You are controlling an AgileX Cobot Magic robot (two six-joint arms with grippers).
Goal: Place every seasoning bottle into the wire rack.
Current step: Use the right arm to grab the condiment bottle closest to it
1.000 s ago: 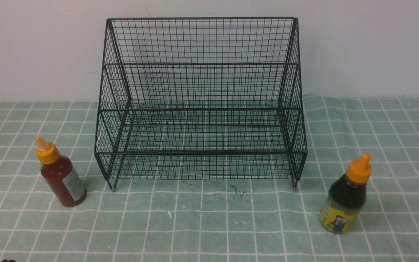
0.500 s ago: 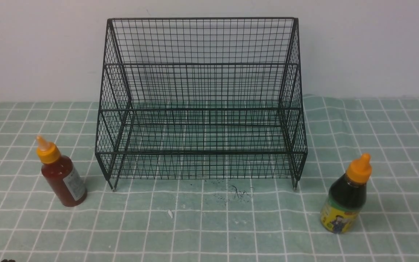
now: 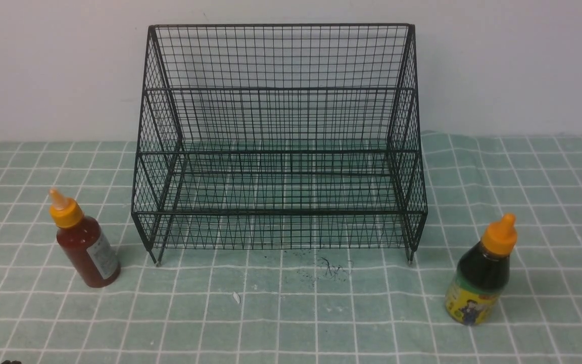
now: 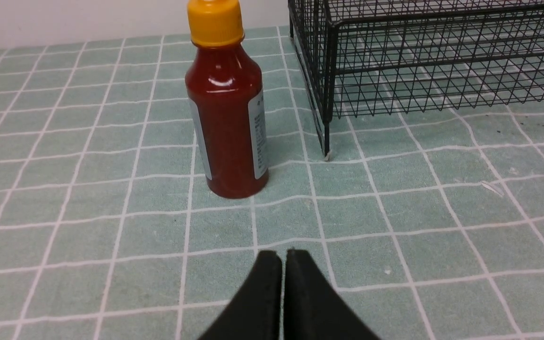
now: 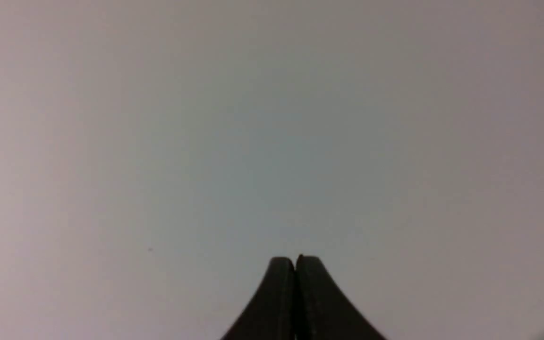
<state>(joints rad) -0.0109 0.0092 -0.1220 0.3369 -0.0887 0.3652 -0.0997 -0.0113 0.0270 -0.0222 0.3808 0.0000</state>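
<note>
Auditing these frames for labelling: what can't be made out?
- Red sauce bottle: nozzle tip cut off by the left wrist view's edge; label print too small in both views.
- Dark sauce bottle: label text too small, front view.
- Right gripper: its wrist view shows only blurred grey beyond it.

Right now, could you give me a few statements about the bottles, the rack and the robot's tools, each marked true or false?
1. The large black wire-mesh rack holds no bottle. True.
2. The slim red-sauce squeeze bottle with an orange cap lies on its side. False: it stands upright on the green checked cloth.
3. The squat dark-sauce bottle with a yellow-green label stands right of the rack. True.
4. The left tool grips the red bottle. False: it is shut, empty, short of the bottle.
5. The right tool is shut and empty. True.
</note>
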